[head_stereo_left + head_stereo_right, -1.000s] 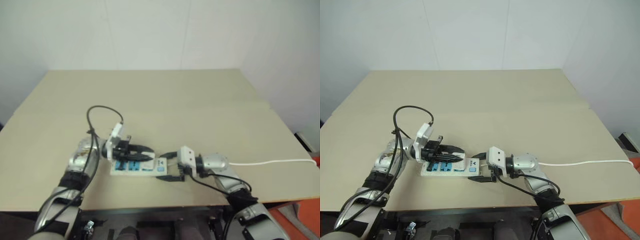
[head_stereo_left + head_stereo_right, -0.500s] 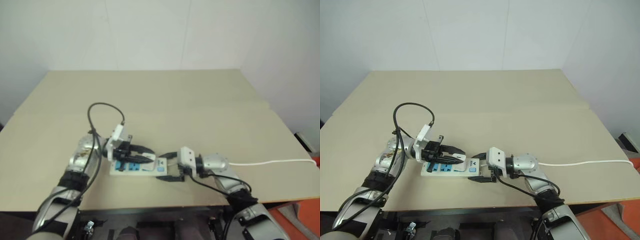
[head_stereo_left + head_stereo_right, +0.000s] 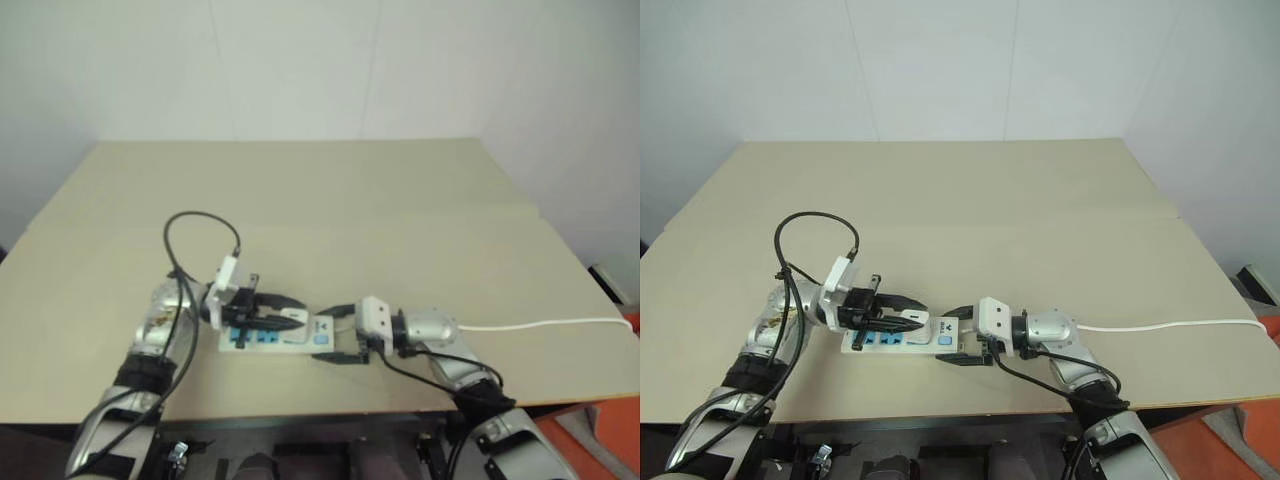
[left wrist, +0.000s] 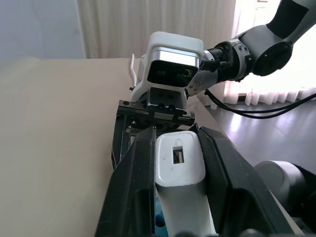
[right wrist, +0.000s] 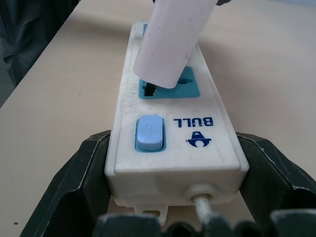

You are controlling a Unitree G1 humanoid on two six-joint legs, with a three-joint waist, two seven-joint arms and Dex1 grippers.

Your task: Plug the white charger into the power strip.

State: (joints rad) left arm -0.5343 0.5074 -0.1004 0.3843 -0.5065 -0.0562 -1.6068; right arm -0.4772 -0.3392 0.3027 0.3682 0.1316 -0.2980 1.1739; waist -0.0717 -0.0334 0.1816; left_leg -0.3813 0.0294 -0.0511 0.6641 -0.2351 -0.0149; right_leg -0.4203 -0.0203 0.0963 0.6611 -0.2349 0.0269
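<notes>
The power strip (image 5: 168,143) lies flat near the table's front edge, a long white bar with blue sockets and a blue end switch (image 5: 149,132). My right gripper (image 3: 956,335) is shut on its switch end, one black finger (image 5: 81,173) on each long side. My left gripper (image 3: 918,319) reaches across from the left, shut on the white charger (image 4: 180,163). The charger (image 5: 175,42) hangs tilted over the socket nearest the switch. Its lower end is at the socket face; whether its prongs are in the slots is hidden.
The strip's thin white cord (image 3: 1180,325) runs right along the table and off its right edge. A black cable loop (image 3: 810,225) arches above my left wrist. The tan table (image 3: 970,200) stretches bare behind the strip; its front edge lies close below both grippers.
My left wrist has rolled, so its fingers sit more side by side and the charger stands more upright over the strip. The right gripper and the strip have stayed put.
</notes>
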